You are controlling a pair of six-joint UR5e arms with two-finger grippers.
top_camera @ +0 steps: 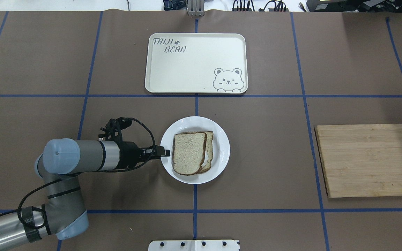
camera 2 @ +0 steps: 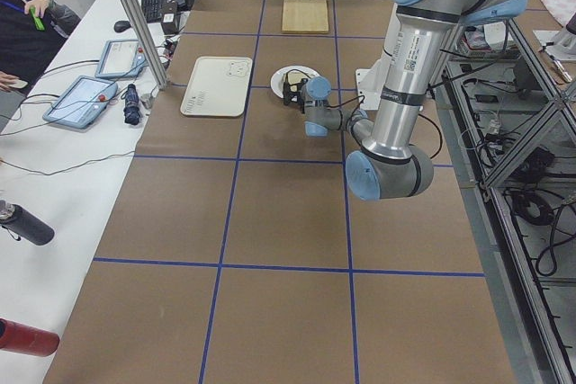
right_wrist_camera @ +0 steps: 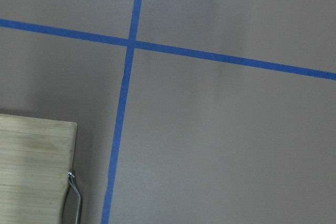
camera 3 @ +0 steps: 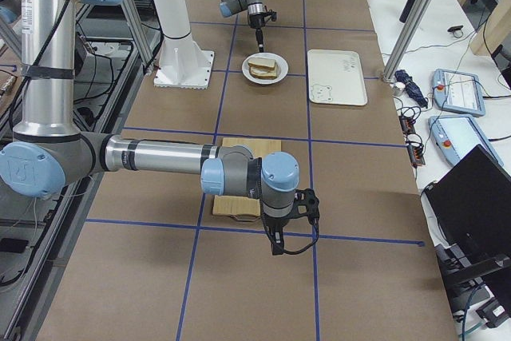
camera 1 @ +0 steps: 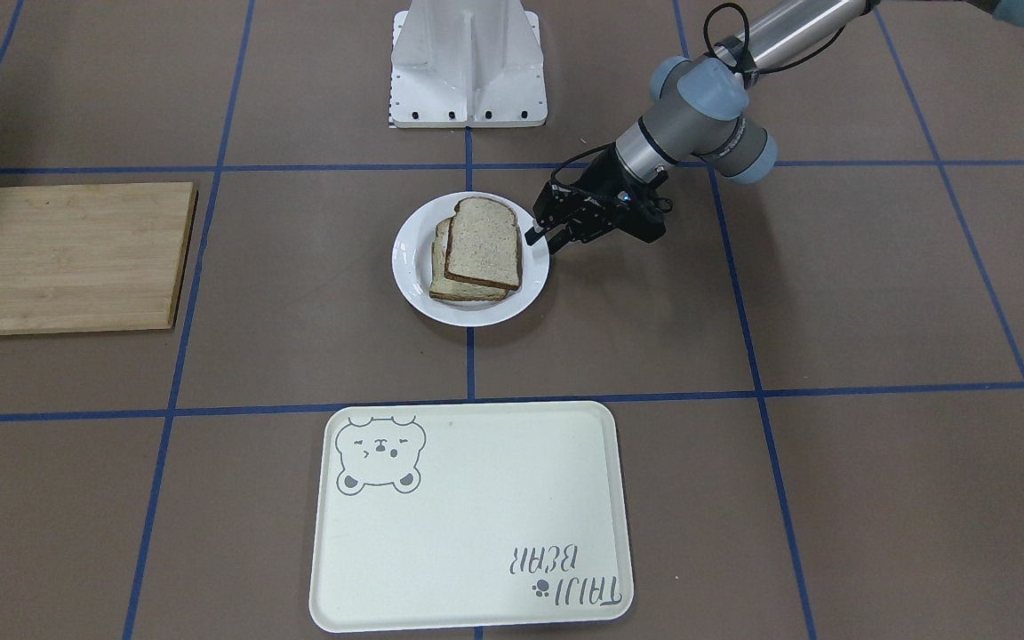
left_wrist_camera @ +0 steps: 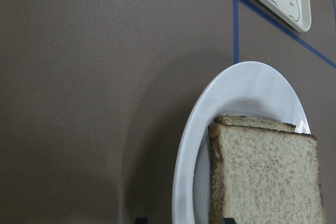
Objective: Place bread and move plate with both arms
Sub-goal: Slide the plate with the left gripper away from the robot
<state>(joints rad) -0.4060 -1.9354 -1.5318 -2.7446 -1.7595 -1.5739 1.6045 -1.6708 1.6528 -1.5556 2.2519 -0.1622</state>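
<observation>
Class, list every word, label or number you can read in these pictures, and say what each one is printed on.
"TAIJI BEAR", with a paw print after TAIJI: printed on the tray, in the corner opposite a bear drawing.
Sticker on the left arm: print too small to read.
Sticker on the right arm: also too small to read.
Nothing else can be read.

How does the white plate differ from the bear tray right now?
The plate is round and glossy white; the tray is rectangular, cream, with a bear printed on it. The plate is narrower than the tray. The plate carries stacked bread slices; the tray carries none. Both lie flat on the brown table.
</observation>
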